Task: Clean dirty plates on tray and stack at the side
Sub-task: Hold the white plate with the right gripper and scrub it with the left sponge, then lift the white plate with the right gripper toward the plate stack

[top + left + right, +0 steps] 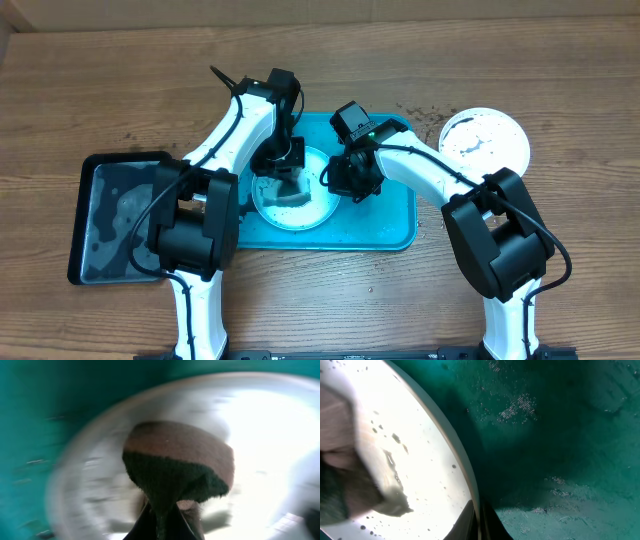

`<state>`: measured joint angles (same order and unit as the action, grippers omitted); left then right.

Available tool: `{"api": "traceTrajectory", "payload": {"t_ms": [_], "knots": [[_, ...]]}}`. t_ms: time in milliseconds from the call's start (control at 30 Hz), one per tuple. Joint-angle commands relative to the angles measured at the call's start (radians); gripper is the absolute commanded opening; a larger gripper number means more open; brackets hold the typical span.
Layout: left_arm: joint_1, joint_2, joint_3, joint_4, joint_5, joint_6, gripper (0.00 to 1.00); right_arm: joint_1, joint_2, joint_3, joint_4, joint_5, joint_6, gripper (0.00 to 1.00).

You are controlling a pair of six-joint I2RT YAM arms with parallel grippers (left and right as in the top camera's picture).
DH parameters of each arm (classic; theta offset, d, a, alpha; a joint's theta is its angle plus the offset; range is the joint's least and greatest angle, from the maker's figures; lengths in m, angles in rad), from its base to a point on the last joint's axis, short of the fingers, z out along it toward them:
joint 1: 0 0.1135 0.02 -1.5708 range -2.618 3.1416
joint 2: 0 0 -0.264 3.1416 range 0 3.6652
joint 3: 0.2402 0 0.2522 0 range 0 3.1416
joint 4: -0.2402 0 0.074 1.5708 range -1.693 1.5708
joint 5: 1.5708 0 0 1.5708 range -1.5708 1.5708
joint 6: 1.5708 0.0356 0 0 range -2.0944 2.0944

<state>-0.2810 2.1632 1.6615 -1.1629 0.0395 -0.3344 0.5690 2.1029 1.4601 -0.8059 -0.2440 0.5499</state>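
A pale, whitish-blue dirty plate (300, 214) lies in the middle of the turquoise tray (390, 225). My left gripper (283, 172) is shut on a sponge (284, 193) with a brown top and dark green underside, and presses it onto the plate. The left wrist view shows the sponge (177, 462) pinched in the fingers (162, 522) over the blurred plate (270, 435). My right gripper (336, 180) is shut on the plate's right rim; the right wrist view shows its fingers (479, 521) either side of the rim (462, 467). A white speckled plate (485, 140) sits on the table at the back right. The yellow-green plate is out of view.
A smaller black tray (120, 215) with a wet film stands left of the turquoise tray. Dark crumbs lie scattered on the wood near the tray's back right corner (425, 118). The tray floor (560, 435) shows wet streaks in the right wrist view.
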Motion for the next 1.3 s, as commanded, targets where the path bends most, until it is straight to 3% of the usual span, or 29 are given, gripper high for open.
{"api": "traceTrajectory", "payload": {"t_ms": [0, 200, 433, 633, 1000, 1100, 1267], "knots": [[0.024, 0.018, -0.005, -0.026, -0.312, -0.068, 0.04, -0.010, 0.018, -0.033, -0.018, 0.078, -0.003, 0.04], [0.060, 0.016, 0.037, -0.111, -0.450, -0.143, 0.04, -0.010, 0.018, -0.033, -0.018, 0.079, -0.003, 0.04], [0.092, -0.028, 0.216, -0.262, -0.313, -0.190, 0.04, -0.007, 0.018, -0.033, 0.011, 0.113, 0.001, 0.04], [0.147, -0.186, 0.256, -0.277, -0.248, -0.214, 0.04, -0.007, 0.018, -0.033, 0.016, 0.113, 0.000, 0.04], [0.435, -0.454, 0.256, -0.352, -0.247, -0.250, 0.04, 0.000, -0.082, 0.106, -0.059, 0.117, -0.069, 0.04], [0.522, -0.459, 0.256, -0.378, -0.235, -0.250, 0.04, 0.014, -0.143, 0.159, -0.112, 0.218, -0.087, 0.04], [0.638, -0.456, 0.210, -0.357, -0.137, -0.249, 0.04, 0.071, -0.239, 0.249, -0.221, 0.555, -0.179, 0.04]]}}
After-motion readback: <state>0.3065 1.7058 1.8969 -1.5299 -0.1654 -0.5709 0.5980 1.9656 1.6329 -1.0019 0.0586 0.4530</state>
